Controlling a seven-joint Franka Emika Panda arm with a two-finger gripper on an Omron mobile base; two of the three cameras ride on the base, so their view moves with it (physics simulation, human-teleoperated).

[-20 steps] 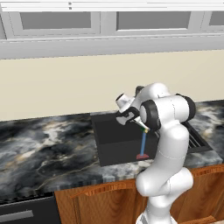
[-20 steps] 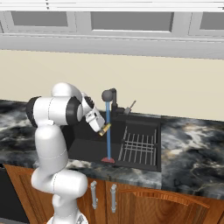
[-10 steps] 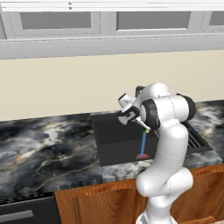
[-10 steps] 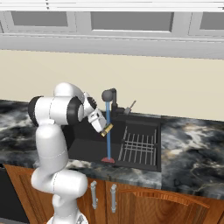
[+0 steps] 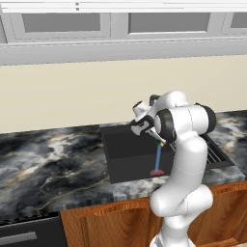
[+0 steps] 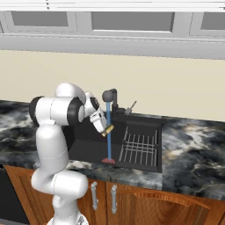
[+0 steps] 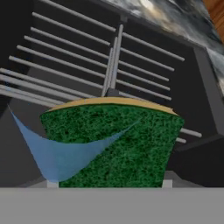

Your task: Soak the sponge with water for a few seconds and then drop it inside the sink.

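The arm has shifted a little to the right since the earlier frames, but the claw (image 6: pixel 105 129) remains over the sink (image 6: pixel 83 147), clenched on the sponge (image 6: pixel 107 129). In the hand view the sponge (image 7: pixel 111 142) sits between the claw's tips, its green face toward the camera and the yellow layer along its far edge. The water (image 6: pixel 108 132) falls as a thin blue stream from the tap (image 6: pixel 110 96) to a reddish patch (image 6: pixel 108 161) near the sink's front edge. The stream passes at, or just beside, the sponge; contact appears likely but cannot be confirmed. A wire rack (image 6: pixel 138 147) fills the sink's right half. The sponge hangs above the open left half, so release should drop it inside.
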